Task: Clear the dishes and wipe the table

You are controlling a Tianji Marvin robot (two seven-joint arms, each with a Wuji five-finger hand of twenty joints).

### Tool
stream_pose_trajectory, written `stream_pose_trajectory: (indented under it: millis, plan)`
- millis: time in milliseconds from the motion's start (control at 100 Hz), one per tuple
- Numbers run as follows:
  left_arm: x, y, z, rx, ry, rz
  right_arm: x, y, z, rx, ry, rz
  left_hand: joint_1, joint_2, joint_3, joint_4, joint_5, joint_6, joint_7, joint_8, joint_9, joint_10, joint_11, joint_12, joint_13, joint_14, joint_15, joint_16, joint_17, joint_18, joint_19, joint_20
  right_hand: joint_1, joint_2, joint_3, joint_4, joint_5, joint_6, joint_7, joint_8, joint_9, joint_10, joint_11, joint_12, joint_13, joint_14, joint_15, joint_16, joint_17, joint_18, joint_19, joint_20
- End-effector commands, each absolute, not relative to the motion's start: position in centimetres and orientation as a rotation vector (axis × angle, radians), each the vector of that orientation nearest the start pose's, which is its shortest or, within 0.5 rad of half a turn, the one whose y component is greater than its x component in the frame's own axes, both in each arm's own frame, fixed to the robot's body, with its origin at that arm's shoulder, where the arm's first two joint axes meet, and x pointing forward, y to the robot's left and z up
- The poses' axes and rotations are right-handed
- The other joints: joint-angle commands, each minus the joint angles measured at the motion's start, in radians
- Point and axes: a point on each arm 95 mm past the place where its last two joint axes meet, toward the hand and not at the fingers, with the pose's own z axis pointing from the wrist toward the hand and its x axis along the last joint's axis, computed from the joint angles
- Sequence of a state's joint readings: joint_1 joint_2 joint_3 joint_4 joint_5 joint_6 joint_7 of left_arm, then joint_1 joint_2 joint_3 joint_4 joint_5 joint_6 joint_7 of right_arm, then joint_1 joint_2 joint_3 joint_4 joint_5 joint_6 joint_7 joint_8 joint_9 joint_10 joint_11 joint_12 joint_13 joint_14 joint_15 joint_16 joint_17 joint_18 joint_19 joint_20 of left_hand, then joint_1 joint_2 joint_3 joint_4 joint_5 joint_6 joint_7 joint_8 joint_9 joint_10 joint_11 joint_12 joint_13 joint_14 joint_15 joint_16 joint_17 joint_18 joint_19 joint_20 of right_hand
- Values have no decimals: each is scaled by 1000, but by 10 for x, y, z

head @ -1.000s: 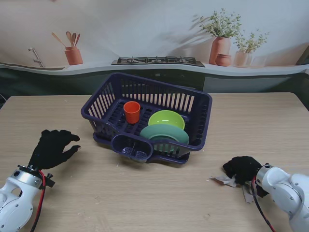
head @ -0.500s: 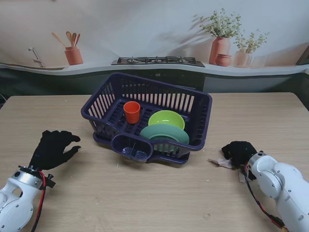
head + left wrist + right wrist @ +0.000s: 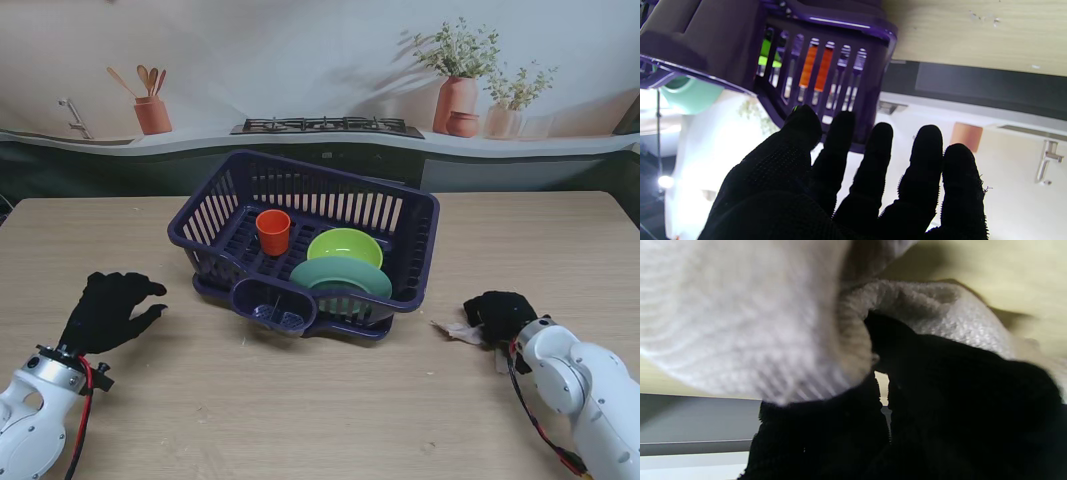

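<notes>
1. Stand view gives the whole layout: purple dish rack (image 3: 305,245) mid-table w/ orange cup (image 3: 273,231), lime bowl (image 3: 344,246) and green plate (image 3: 341,277) inside; plate stands on edge nearest me, bowl just behind it, cup to their left.
2. Same view: right hand (image 3: 499,317) sits on the table (image 3: 300,400) right of the rack, palm down on a pale cloth (image 3: 458,332). Only a crumpled bit of cloth sticks out on the rack side, plus a sliver nearer me by the wrist.
3. Right wrist cam adds what the stand view can't: black fingers (image 3: 940,380) are curled into the cloth (image 3: 740,323), folds bunched over them, so the hand is gripping it. Pic is blurry & very close; can't count fingers or see the cloth's full shape.
4. Left hand (image 3: 108,308) is well left of the rack, holding nothing, fingers spread & slightly curled; it's held above the table, not touching it.
5. Left wrist cam confirms: all five fingers (image 3: 873,156) apart, nothing between them. Thru the rack's (image 3: 773,50) side slots it shows orange and lime strips, and a bit of the green plate (image 3: 690,95) past the rack's corner.
6. Rack's front cutlery pocket: contents too dark to make out.
</notes>
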State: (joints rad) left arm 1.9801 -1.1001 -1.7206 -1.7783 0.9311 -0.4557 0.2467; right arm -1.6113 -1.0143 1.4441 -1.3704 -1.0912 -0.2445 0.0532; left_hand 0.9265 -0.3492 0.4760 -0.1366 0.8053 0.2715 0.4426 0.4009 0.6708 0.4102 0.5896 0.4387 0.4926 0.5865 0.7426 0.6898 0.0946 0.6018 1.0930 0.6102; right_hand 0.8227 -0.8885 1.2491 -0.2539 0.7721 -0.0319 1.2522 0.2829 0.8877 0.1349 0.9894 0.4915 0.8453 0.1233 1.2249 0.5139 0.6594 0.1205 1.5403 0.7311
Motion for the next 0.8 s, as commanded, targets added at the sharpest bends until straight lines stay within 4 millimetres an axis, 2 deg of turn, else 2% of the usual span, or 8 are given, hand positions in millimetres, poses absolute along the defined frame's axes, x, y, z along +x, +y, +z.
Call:
stream_pose_trajectory:
  millis: [0,170,350,500,790]
  plan:
    - [305,117,-289,-1077,1269,-1738,378,-139,-389,1294,1728,1149,-3,39,-20,26,33,13,-13,9,9,15,-9,-25,-3,24,-3,5,-14,1,21,13,49,-7,15,-21,21,-17,10,-11,15,10,3,6,12,58,14,16,-3,-11,22,8]
    - [300,117,-285,-1063,1249,-1775,368,-147,-384,1283,1737,1163,-2,35,-21,26,36,12,-11,12,16,16,-8,-25,3,25,-2,5,-11,0,23,13,47,-6,14,-21,23,-19,11,-11,16,9,5,4,13,57,14,15,-4,-7,20,7]
    - [298,117,-285,-1065,1243,-1785,372,-145,-385,1293,1695,1173,0,38,-25,25,42,11,-2,19,21,17,-6,-24,8,24,1,6,-5,2,27,16,47,-8,16,-19,27,-21,13,-12,18,10,6,2,15,56,14,14,-2,-4,20,6]
    - [297,117,-284,-1077,1237,-1787,385,-141,-386,1295,1656,1176,1,40,-29,26,45,14,0,20,28,20,-4,-24,16,28,6,8,2,5,34,19,45,-10,18,-18,31,-19,13,-14,20,9,6,0,16,59,13,13,-1,-2,20,6]
    - [295,119,-285,-1099,1192,-1809,426,-126,-383,1274,1636,1165,4,42,-36,28,45,14,1,20,30,20,0,-22,20,30,12,10,5,7,42,26,40,-11,23,-17,39,-27,11,-15,21,9,6,-1,18,58,11,11,-2,-6,21,6]
